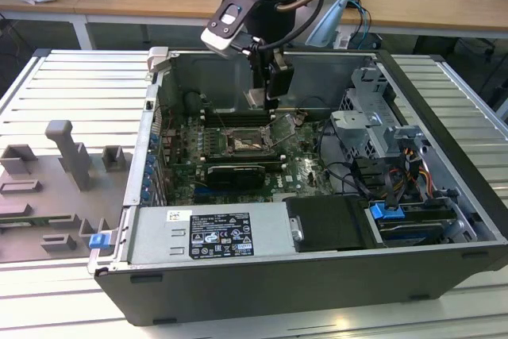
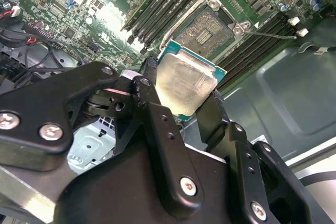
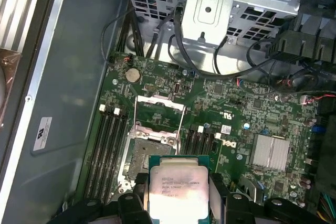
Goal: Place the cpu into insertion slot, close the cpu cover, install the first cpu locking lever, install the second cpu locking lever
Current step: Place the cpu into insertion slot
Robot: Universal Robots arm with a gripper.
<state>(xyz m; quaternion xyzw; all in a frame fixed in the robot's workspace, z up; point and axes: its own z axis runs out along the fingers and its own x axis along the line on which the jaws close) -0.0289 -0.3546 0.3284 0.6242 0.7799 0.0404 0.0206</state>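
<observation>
My gripper (image 1: pixel 260 99) hangs inside the open computer case, shut on the cpu (image 1: pixel 255 98). In both wrist views the cpu (image 2: pixel 184 85) (image 3: pixel 178 187) is a flat silver-beige square with a green edge, pinched between two black fingers (image 2: pixel 149 74). It hovers above the motherboard, a little short of the insertion slot (image 1: pixel 246 143) (image 2: pixel 210 30) (image 3: pixel 149 156), whose dark centre is bare. The cpu cover (image 1: pixel 283 129) (image 3: pixel 160 111) stands swung open at the slot's right side in the exterior view. Thin wire levers (image 3: pixel 181 124) (image 2: pixel 268 34) run beside the slot, unlatched.
Black memory slots (image 3: pixel 107 145) flank the socket. A metal drive cage (image 1: pixel 373 129) with cables sits at the exterior view's right, a power supply (image 1: pixel 210 236) at the front. The case wall (image 1: pixel 159 117) rises close by. Grey fixtures (image 1: pixel 67 152) lie on the slatted table.
</observation>
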